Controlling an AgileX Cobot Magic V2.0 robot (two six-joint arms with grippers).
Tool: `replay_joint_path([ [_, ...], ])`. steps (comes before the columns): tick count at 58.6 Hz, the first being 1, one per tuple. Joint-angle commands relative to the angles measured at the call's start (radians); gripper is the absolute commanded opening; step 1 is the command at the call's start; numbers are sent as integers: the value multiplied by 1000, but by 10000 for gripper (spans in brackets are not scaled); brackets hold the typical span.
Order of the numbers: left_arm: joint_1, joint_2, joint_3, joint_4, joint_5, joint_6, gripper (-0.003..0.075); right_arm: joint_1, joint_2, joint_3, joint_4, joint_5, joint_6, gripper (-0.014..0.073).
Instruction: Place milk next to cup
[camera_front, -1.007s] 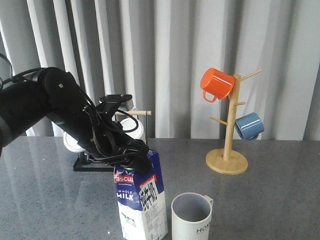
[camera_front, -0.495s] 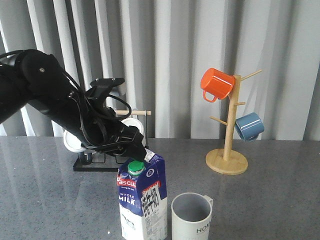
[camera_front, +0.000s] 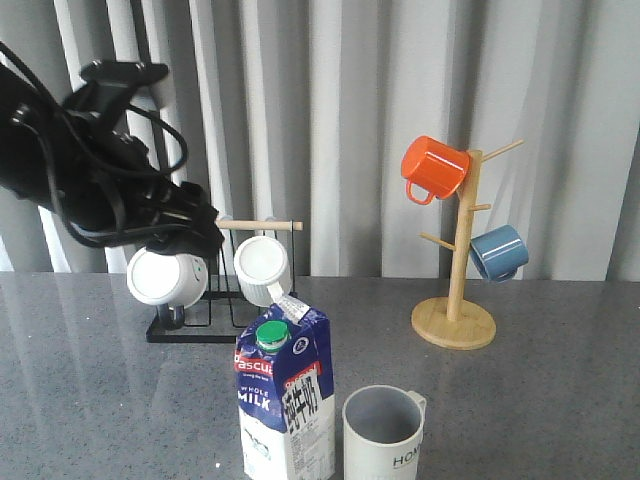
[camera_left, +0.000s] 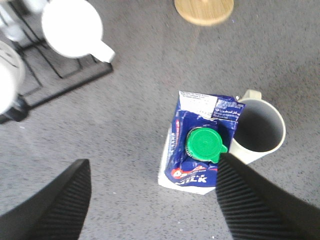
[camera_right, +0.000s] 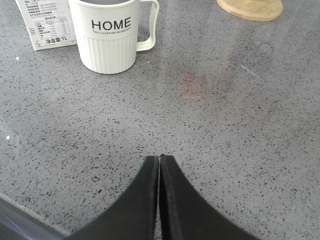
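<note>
Altogether, one grey speckled desk (camera_front: 560, 400) carried everything: one milk carton, five mugs and two racks. One black arm (camera_front: 90, 190) showed in the front view, raised high at the left, clear of the carton. One wooden tree (camera_front: 455, 300) stood at the right rear with two mugs hung on it, an orange mug (camera_front: 433, 168) above and a blue mug (camera_front: 498, 252) lower down. One black wire rack (camera_front: 200, 325) with a wooden bar stood at the left rear, holding two white mugs (camera_front: 262, 268) on their sides.

The milk (camera_front: 285, 395) stood upright near the front edge, just beside the cup (camera_front: 384, 432) on the cup's left; whether they touched could not be told. It was one tall gable-top carton, blue and white, with one green round cap (camera_left: 203, 144) on the sloped top, "WHOLE MILK" in white letters, and a white side panel of small print. It rose above the cup. The cup was one cream-white ribbed mug with a grey inside, "HOME" (camera_right: 110, 23) in dark letters and one handle.

The left tool (camera_left: 150, 200) hung above the carton, its two fingers (camera_left: 65, 200) spread wide with nothing between them. The right tool (camera_right: 160, 200) was low over bare desk with its fingers pressed together, empty.
</note>
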Motion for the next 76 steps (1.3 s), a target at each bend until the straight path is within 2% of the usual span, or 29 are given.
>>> replay_joint_path([
  [1, -5, -114, -34, 27, -21, -13, 424, -1, 2, -23, 5, -56, -1, -6],
  [9, -5, -195, -34, 72, -21, -32, 269, -1, 2, -23, 5, -57, -1, -6],
  [21, -5, -318, -34, 102, -21, -39, -10, -1, 2, -23, 5, -57, -1, -6],
  [33, -5, -475, 61, 107, -21, -65, -8, -1, 2, -23, 5, -57, -1, -6],
  [40, -5, -608, 236, 107, -22, -96, -8, -1, 2, -23, 5, -57, -1, -6],
  [51, -5, -844, 569, 107, -106, -193, -8, -1, 2, -23, 5, -57, -1, -6],
  [59, -5, -972, 749, 107, -95, -196, -8, -1, 2, -23, 5, -57, -1, -6],
  [70, -5, -1094, 878, 117, -111, -197, -8, -1, 2, -23, 5, -58, -1, -6],
  [76, -5, -1127, 934, 109, -164, -197, -8, -1, 2, -23, 5, -58, -1, -6],
])
